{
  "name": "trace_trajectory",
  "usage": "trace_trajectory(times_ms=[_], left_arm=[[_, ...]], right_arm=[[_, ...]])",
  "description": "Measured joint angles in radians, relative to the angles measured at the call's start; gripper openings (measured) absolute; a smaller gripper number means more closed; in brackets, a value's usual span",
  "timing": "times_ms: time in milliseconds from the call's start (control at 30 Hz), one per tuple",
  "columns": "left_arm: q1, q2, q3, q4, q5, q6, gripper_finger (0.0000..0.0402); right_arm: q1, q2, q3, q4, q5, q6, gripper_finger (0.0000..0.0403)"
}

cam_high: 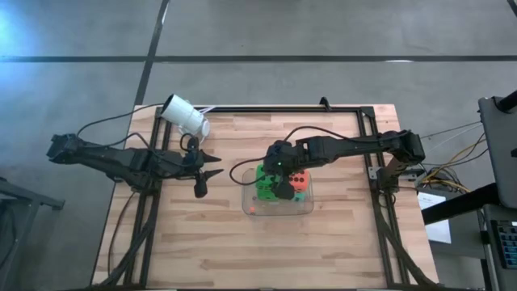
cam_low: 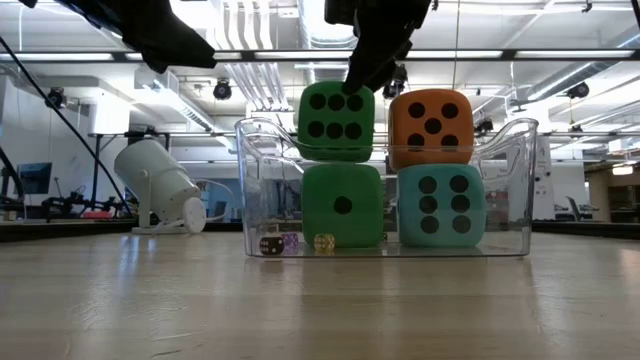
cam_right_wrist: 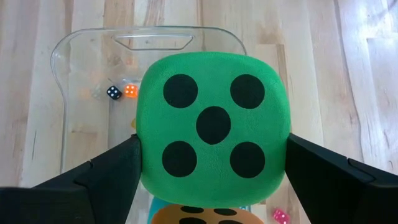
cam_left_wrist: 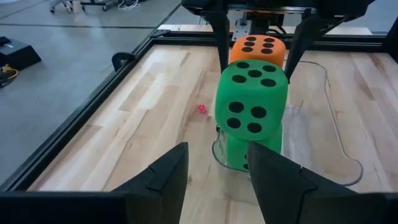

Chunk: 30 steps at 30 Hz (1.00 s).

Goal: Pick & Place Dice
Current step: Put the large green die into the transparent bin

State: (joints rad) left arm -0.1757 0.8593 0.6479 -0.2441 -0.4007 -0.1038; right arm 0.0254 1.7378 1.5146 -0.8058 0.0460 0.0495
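Note:
A clear bin near the table's middle holds four dice in two stacks. An upper green die sits on a lower green die, and an orange die sits on a teal die. My right gripper hangs over the bin and is shut on the upper green die. My left gripper waits left of the bin, open, with nothing between its fingers. My right gripper pinches the upper green die between its two fingers, by two opposite side faces, the near one and the far one. The fingers slant down from the table's right and reach only the die's upper part. The die stands upright on the lower green die.
A white cylindrical camera lies at the far left of the table. Small dice lie on the bin's floor, and a small pink one lies on the wood beside the bin. A black frame edges the table.

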Motion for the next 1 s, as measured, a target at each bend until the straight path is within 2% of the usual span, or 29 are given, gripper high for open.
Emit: trace_trajectory(times_ms=[333,500,1000], left_arm=[[0.000,0.000,0.000,-0.001,0.000,-0.002,0.0171],[0.000,0.000,0.000,-0.001,0.000,-0.001,0.0171],[0.000,0.000,0.000,-0.002,0.000,-0.001,0.0171]], right_arm=[[0.001,0.000,0.000,-0.002,-0.001,-0.005,0.0350],[0.000,0.000,0.000,-0.006,-0.046,-0.013,0.0350],[0.000,-0.001,0.000,-0.006,-0.046,-0.029,0.0350]])
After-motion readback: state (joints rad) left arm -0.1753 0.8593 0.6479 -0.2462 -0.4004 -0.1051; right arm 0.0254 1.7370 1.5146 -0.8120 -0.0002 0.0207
